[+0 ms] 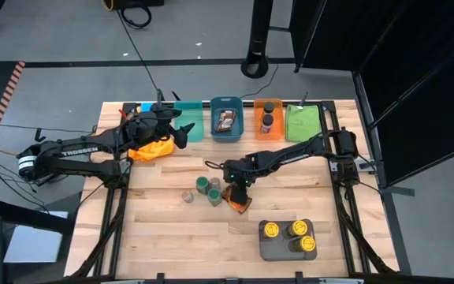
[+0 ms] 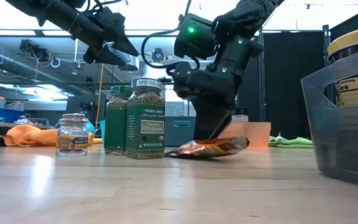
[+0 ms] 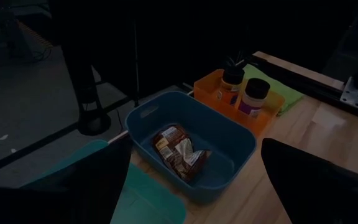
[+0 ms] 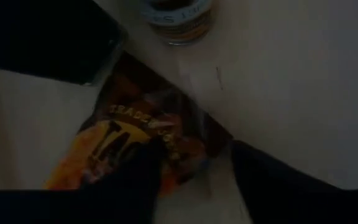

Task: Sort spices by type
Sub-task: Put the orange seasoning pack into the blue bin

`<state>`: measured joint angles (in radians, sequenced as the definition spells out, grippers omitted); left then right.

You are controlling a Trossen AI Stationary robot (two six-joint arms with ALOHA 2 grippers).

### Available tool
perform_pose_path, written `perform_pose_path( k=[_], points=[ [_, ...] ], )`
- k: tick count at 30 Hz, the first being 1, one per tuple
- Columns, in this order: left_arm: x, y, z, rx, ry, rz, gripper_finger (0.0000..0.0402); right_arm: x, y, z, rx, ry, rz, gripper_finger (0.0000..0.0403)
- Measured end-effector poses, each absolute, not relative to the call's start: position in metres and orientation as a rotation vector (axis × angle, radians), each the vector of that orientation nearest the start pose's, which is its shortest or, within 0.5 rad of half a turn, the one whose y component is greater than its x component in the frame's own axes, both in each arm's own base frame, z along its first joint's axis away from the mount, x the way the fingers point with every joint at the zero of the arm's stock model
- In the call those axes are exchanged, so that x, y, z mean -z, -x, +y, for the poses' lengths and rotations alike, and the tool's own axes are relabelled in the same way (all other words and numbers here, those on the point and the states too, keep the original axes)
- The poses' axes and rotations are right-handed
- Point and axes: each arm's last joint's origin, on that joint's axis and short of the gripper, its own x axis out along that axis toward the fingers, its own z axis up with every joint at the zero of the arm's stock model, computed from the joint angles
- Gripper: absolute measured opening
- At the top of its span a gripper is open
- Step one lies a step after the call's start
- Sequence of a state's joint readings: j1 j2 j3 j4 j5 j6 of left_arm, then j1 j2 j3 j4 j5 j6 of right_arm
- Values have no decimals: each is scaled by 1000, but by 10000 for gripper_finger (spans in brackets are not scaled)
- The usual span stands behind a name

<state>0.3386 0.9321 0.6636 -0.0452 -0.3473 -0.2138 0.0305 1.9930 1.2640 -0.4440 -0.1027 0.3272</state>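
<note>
An orange foil packet (image 1: 240, 204) lies flat on the table's middle; in the low view one end (image 2: 240, 144) curls up. My right gripper (image 4: 197, 155) points steeply down over it, open, with one finger above the packet's print and the other over bare wood beside its edge. Two green-lidded jars (image 1: 202, 184) and a grey-lidded jar (image 1: 187, 196) stand upright just left of it. My left gripper (image 1: 183, 134) hovers open and holding nothing above the far bins. My right gripper comes at the packet from above, slanting down, its fingers astride the packet's dark corner (image 4: 213, 134). One finger (image 4: 135, 177) covers part of the packet's face. Whether either finger touches the foil, I cannot tell; the packet lies on the table.
Teal (image 1: 187, 120), blue (image 1: 227, 118) and orange (image 1: 268, 118) bins and a green (image 1: 304, 122) cloth line the far edge. The blue one holds a brown packet (image 3: 179, 152), the orange one two dark-lidded jars. A grey tray (image 1: 273, 251) with three yellow-lidded jars sits near right. An orange cloth (image 1: 150, 150) lies far left.
</note>
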Motion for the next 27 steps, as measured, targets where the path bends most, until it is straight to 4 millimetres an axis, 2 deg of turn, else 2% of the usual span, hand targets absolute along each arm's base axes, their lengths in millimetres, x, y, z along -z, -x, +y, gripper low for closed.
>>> perform_pose_path(
  k=[5, 6, 12, 17, 21, 27],
  points=[
    [-279, -190, 77, -712, 202, 246, 369, -137, -388, 17, -2, -315, 1190, 36],
    [-279, -190, 77, -712, 202, 246, 369, -137, -388, 17, -12, -315, 1190, 21],
    [-279, -190, 77, -712, 202, 246, 369, -138, -387, 16, 7, -329, 1196, 11],
    [-279, -190, 77, -712, 202, 246, 369, -146, -384, 12, 44, -343, 1191, 7],
    [-279, -190, 77, -712, 202, 245, 369, -166, -378, -1, 126, -327, 1154, 6],
    [-279, -190, 77, -712, 202, 245, 369, -207, -366, -33, 226, -369, 1023, 5]
  ],
)
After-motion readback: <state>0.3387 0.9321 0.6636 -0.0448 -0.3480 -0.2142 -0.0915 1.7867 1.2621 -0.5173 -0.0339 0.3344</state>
